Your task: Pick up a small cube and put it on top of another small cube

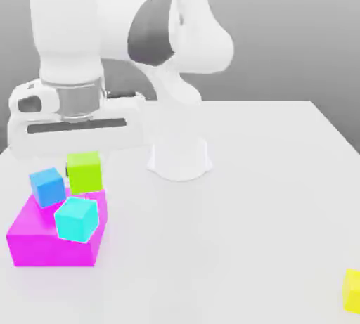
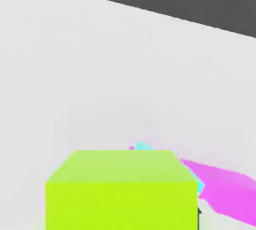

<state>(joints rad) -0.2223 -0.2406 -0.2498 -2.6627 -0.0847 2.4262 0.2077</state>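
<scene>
The gripper [image 1: 85, 168], toward the left of the exterior view's frame and under the white hand, is clamped on the lime-green cube [image 1: 85, 173]. In the hand view the same cube looms large at the lower middle of the frame. In the exterior view it appears just above the far edge of the magenta block [image 1: 53, 250], with the blue cube [image 1: 48, 187] beside it toward the exterior view's left and the cyan cube [image 1: 76, 219] lower in the frame. Whether its underside touches anything, I cannot tell. The yellow cube [image 1: 353, 291] lies well apart on the desk [image 1: 232, 224], at the frame's lower right.

The lime-green cube looks plain, matte and hard-edged, so I would expect it to be stiff, fairly light and in no danger of crushing. Its flat sides suit a grip on two opposite faces, centred and square; a hold too near one edge could let it pivot. Matte faces should not slip much under modest pressure. The step in hand seems to be carrying it to another small cube, though which one is not certain. It would want lowering level and slowly, since a tilted bottom face could nudge the cube beneath or leave the stack lopsided.
</scene>
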